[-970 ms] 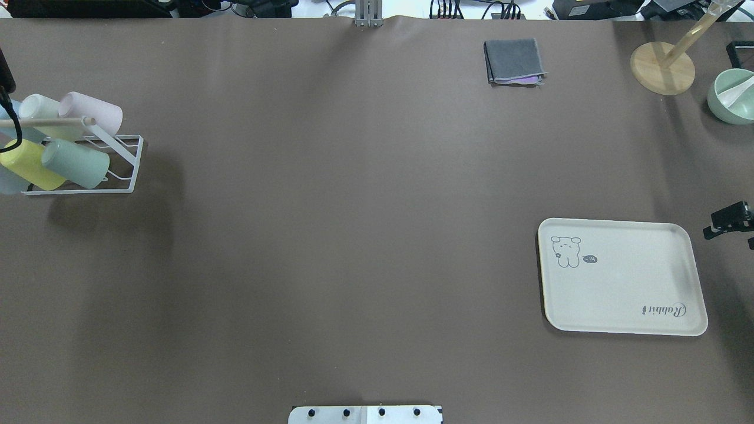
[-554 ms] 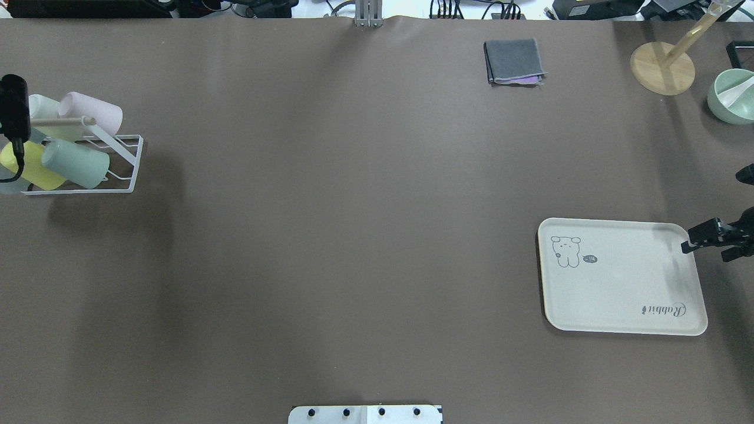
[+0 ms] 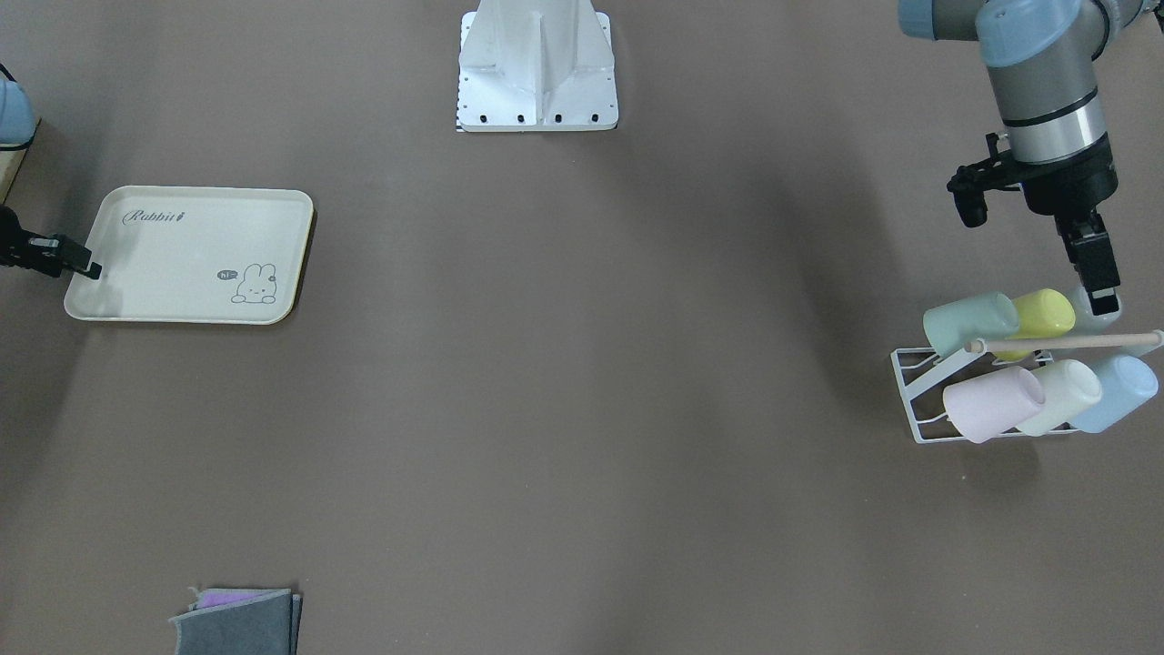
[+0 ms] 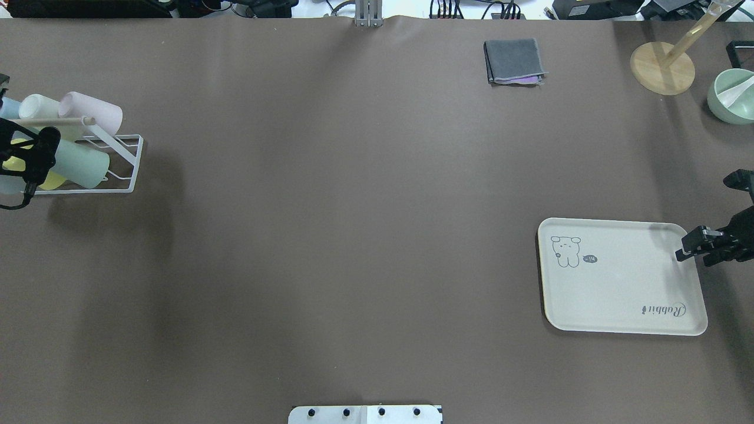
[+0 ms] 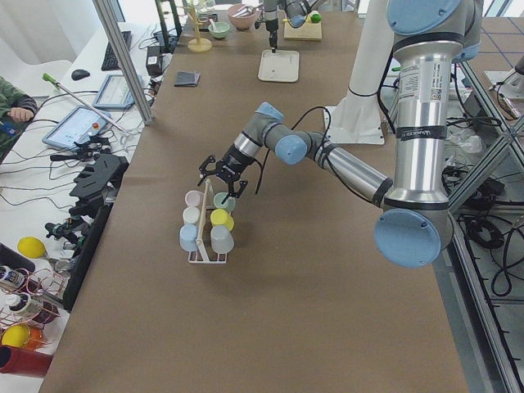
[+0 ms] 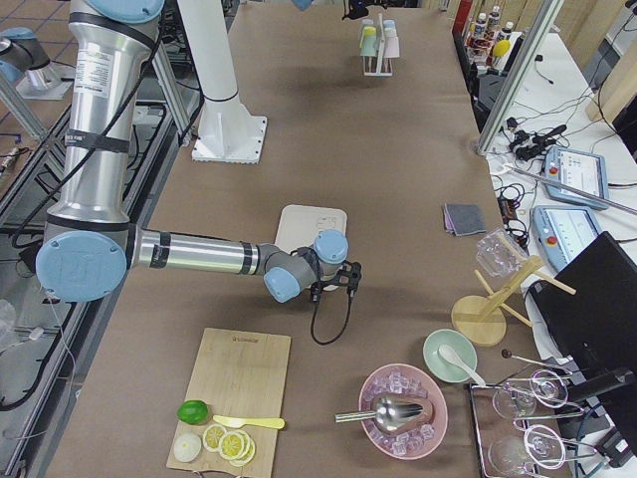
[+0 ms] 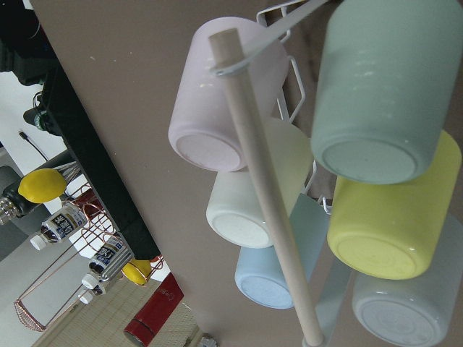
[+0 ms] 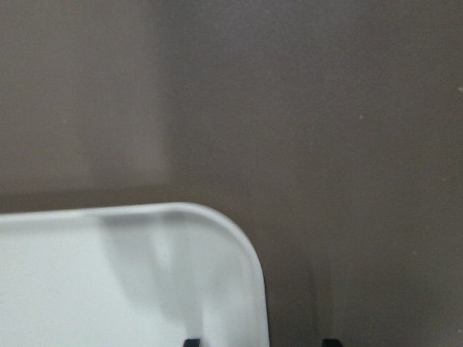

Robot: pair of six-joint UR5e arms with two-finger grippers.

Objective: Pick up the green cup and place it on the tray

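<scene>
- Since a moment ago the left gripper (image 3: 1102, 289) has slid across the rack (image 4: 126, 176) to its robot-side row, above the yellow cup (image 3: 1044, 312); its jaws stand wide open.
- Right gripper (image 4: 683, 248) has crept over the tray (image 4: 618, 306) edge, jaws apart, empty.
- Reaching, I'd judge; next it must close on the green cup (image 4: 79, 164), pegged beside the yellow cup, and draw it off.
- Rack carries six cups; tray holds none.

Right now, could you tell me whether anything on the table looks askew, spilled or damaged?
Nothing stands out. The green cup and the other pastel cups sit slanted on the wire rack, as it holds them. The tray lies flat and bare, and the folded cloths are tidy. No spill or damage shows.
</scene>
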